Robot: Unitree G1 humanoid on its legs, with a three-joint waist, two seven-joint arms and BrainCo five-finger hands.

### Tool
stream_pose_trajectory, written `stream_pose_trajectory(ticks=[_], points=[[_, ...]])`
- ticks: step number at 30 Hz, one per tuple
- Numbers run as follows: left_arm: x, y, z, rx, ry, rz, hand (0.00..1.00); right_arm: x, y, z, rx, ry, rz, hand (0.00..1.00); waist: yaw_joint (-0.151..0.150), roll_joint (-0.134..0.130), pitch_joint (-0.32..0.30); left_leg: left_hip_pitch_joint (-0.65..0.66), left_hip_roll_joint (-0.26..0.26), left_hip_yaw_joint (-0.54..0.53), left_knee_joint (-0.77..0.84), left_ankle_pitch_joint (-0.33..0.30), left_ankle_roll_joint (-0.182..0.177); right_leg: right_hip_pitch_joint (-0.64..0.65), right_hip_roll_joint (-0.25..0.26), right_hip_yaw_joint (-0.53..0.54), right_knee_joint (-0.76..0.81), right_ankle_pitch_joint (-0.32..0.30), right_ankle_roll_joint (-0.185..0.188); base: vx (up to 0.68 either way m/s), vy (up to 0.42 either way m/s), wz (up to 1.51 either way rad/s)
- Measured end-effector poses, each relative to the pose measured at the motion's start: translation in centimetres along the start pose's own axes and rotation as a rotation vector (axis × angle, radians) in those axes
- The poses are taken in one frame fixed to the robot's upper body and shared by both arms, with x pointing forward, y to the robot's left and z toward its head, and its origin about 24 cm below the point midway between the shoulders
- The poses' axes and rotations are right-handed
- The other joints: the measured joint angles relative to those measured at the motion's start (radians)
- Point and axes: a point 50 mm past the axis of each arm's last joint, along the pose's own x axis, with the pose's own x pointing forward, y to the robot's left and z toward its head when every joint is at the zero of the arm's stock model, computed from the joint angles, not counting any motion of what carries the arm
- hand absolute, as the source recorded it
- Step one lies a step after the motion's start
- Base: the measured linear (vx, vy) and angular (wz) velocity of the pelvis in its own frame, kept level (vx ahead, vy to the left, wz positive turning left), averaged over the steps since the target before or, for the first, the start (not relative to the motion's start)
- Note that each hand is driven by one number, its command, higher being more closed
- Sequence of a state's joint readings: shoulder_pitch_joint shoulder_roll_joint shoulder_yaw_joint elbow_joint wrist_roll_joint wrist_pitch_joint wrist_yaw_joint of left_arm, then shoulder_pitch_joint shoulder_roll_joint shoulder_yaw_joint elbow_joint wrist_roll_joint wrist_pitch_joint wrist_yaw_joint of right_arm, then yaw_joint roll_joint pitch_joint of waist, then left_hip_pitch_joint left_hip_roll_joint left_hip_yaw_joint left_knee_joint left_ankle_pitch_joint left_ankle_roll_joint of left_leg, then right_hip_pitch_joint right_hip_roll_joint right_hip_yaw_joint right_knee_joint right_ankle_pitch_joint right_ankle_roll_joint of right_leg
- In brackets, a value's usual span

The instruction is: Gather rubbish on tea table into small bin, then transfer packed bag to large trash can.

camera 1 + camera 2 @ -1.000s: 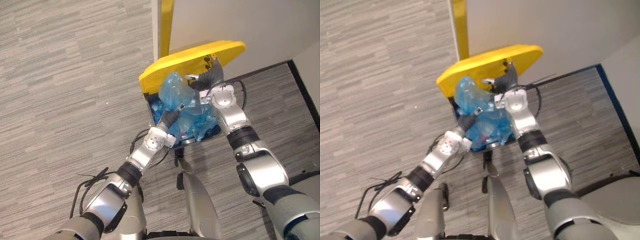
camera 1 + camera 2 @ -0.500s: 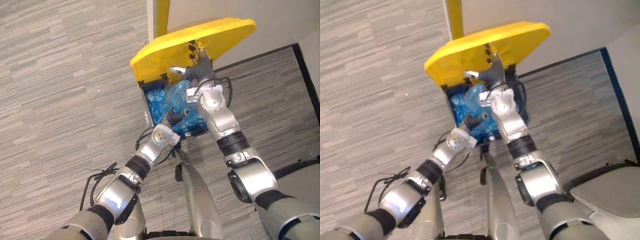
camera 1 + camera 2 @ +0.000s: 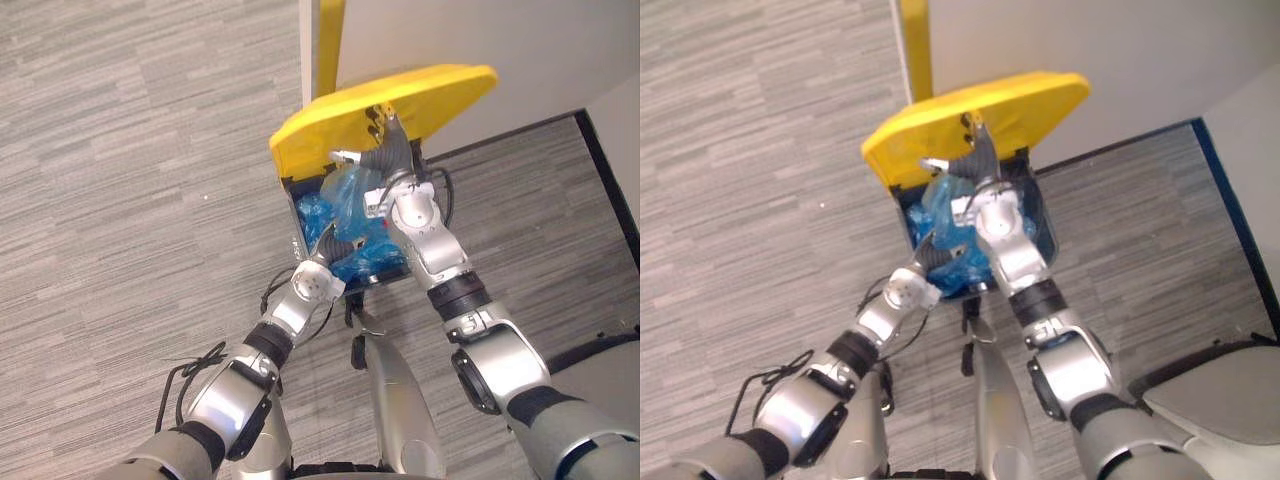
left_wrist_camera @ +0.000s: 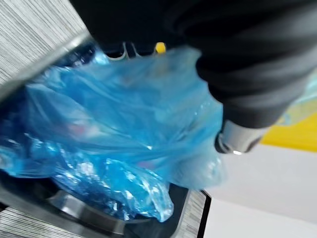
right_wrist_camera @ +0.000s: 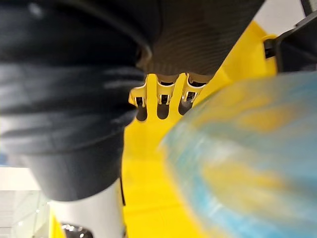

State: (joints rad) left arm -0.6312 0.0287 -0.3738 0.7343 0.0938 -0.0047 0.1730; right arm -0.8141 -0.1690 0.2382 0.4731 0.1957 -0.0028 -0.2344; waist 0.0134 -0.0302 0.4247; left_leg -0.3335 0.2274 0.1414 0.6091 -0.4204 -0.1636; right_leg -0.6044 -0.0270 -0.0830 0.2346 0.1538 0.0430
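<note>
1. A large trash can [image 3: 296, 225] with dark walls stands on grey striped carpet [image 3: 130, 200], close against a pale wall [image 3: 500, 40]. A yellow strip [image 3: 330, 40] runs upright along the wall's edge, just behind the can.
2. The can's yellow lid [image 3: 440, 95] is raised and tilted back toward the wall, leaving the mouth of the can open.
3. The right hand [image 3: 385, 160] reaches over the can from the robot's right side. It is open, and its straight fingers [image 5: 163, 96] point toward the underside of the lid.
4. A crumpled, see-through blue bag [image 3: 352, 195] sits inside the open can. Its top bulges up to the rim, just below the right hand. More blue plastic lies lower in the can, and I cannot tell where the bag ends and that plastic begins.
5. The left hand [image 3: 335, 245] reaches in from the robot's left side, over the near rim of the can, and rests against the bag. Its fingers and thumb show above the blue plastic, spread open and not gripping the bag.
6. In the left wrist view, the bag [image 4: 124, 124] presses up against the hand's dark cover.
</note>
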Motion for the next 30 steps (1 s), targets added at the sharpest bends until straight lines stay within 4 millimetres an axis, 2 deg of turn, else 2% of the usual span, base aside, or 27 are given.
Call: stream_pose_trajectory(ticks=[4, 7, 9, 10, 12, 13, 15, 19, 23, 24, 25, 26, 27, 28, 29, 30], points=[[-1.5, 0.9, -1.5, -0.037, -0.005, 0.025, 0.00, -2.1, -0.5, -3.2, 0.016, 0.093, -0.012, 0.00, 0.004, 0.001, -0.002, 0.046, -0.011, -0.001, -0.035, 0.018, 0.000, 0.037, -0.007, 0.000, -0.008, -0.004, 0.003, 0.01, -0.026, 0.04], [-3.1, 1.7, -3.4, -0.065, 0.018, 0.043, 0.00, -3.8, -1.8, -5.7, 0.008, 0.169, -0.049, 0.00, 0.014, 0.001, -0.008, 0.075, -0.014, -0.004, -0.048, 0.018, 0.006, 0.073, -0.007, -0.003, -0.030, -0.003, 0.004, -0.01, -0.005, 0.02], [-4.9, 2.2, -5.9, -0.111, 0.087, 0.061, 0.00, -5.6, -2.6, -7.9, 0.001, 0.244, -0.074, 0.00, 0.023, 0.003, -0.021, 0.100, -0.020, -0.012, -0.071, 0.025, 0.014, 0.107, -0.008, -0.010, -0.056, 0.002, 0.010, -0.01, -0.020, 0.08], [-5.2, 2.4, -6.4, -0.116, 0.101, 0.070, 0.00, -5.9, -2.7, -8.3, -0.002, 0.258, -0.075, 0.00, 0.023, 0.003, -0.022, 0.108, -0.022, -0.013, -0.077, 0.027, 0.016, 0.115, -0.009, -0.011, -0.062, 0.004, 0.010, 0.00, -0.017, 0.08], [-7.5, 2.9, -9.4, -0.161, 0.200, 0.097, 0.00, -7.6, -3.0, -10.6, -0.038, 0.348, -0.073, 0.00, 0.029, 0.004, -0.037, 0.146, -0.030, -0.015, -0.109, 0.036, 0.023, 0.151, -0.013, -0.013, -0.085, 0.009, 0.014, 0.00, -0.006, 0.02], [-8.0, 3.0, -10.1, -0.168, 0.223, 0.101, 0.00, -8.0, -3.0, -11.1, -0.037, 0.366, -0.074, 0.00, 0.031, 0.003, -0.045, 0.151, -0.032, -0.015, -0.114, 0.038, 0.026, 0.154, -0.014, -0.013, -0.088, 0.010, 0.014, 0.00, 0.000, 0.00], [-10.5, 3.4, -12.8, -0.193, 0.316, 0.129, 0.00, -9.9, -3.3, -12.6, -0.051, 0.427, -0.069, 0.00, 0.036, 0.004, -0.055, 0.186, -0.036, -0.016, -0.130, 0.043, 0.030, 0.190, -0.018, -0.015, -0.099, 0.011, 0.016, 0.00, 0.000, 0.00], [-13.9, 3.3, -16.1, -0.229, 0.452, 0.151, 0.00, -12.7, -4.0, -14.7, -0.032, 0.521, -0.107, 0.00, 0.045, 0.005, -0.067, 0.242, -0.048, -0.016, -0.139, 0.045, 0.028, 0.242, -0.025, -0.013, -0.099, 0.006, 0.022, -0.02, 0.020, 0.00], [-18.0, 2.9, -20.6, -0.275, 0.693, 0.201, 0.00, -16.4, -4.5, -17.0, -0.015, 0.636, -0.161, 0.00, 0.044, -0.009, -0.081, 0.270, -0.059, 0.000, -0.104, 0.031, 0.040, 0.275, -0.040, -0.008, -0.097, 0.008, 0.033, -0.08, 0.052, -0.08], [-18.3, 2.8, -20.9, -0.280, 0.717, 0.202, 0.00, -17.1, -4.4, -17.3, -0.010, 0.656, -0.166, 0.00, 0.044, -0.011, -0.081, 0.270, -0.060, 0.003, -0.095, 0.030, 0.039, 0.277, -0.041, -0.007, -0.096, 0.007, 0.032, -0.16, 0.065, -0.09], [-19.3, 2.6, -21.7, -0.293, 0.766, 0.212, 0.00, -18.6, -4.4, -18.0, -0.001, 0.699, -0.173, 0.00, 0.042, -0.017, -0.085, 0.269, -0.066, 0.006, -0.083, 0.031, 0.038, 0.277, -0.048, -0.004, -0.089, -0.005, 0.041, -0.14, 0.054, -0.09], [-19.6, 2.3, -21.9, -0.324, 0.785, 0.234, 0.00, -20.2, -4.4, -18.8, 0.017, 0.750, -0.190, 0.00, 0.041, -0.011, -0.090, 0.271, -0.049, 0.008, -0.094, 0.043, 0.048, 0.268, -0.056, -0.023, -0.060, -0.063, 0.092, -0.17, 0.005, -0.14], [-19.9, 2.1, -22.0, -0.337, 0.796, 0.243, 0.00, -21.0, -4.2, -19.2, 0.029, 0.776, -0.197, 0.00, 0.042, -0.005, -0.096, 0.273, -0.042, 0.021, -0.108, 0.055, 0.040, 0.238, -0.061, -0.031, 0.007, -0.097, 0.080, -0.12, -0.056, -0.19], [-20.3, 2.2, -22.4, -0.339, 0.818, 0.257, 0.00, -22.9, -3.7, -20.1, 0.046, 0.845, -0.202, 0.00, 0.037, -0.020, -0.114, 0.282, -0.041, 0.035, -0.126, 0.069, 0.038, 0.176, -0.079, -0.033, 0.268, -0.144, 0.003, -0.09, -0.114, -0.14], [-20.5, 2.2, -22.5, -0.330, 0.830, 0.253, 0.00, -24.5, -3.4, -20.8, 0.056, 0.903, -0.211, 0.00, 0.033, -0.027, -0.122, 0.297, -0.040, 0.034, -0.138, 0.074, 0.033, 0.175, -0.088, -0.032, 0.419, -0.188, -0.023, -0.04, -0.108, -0.06], [-20.8, 2.0, -22.7, -0.325, 0.847, 0.248, 0.00, -26.8, -3.1, -21.7, 0.061, 0.983, -0.219, 0.00, 0.033, -0.026, -0.141, 0.305, -0.037, 0.029, -0.144, 0.076, 0.028, 0.195, -0.097, -0.028, 0.535, -0.260, -0.021, 0.02, -0.154, 0.02]])
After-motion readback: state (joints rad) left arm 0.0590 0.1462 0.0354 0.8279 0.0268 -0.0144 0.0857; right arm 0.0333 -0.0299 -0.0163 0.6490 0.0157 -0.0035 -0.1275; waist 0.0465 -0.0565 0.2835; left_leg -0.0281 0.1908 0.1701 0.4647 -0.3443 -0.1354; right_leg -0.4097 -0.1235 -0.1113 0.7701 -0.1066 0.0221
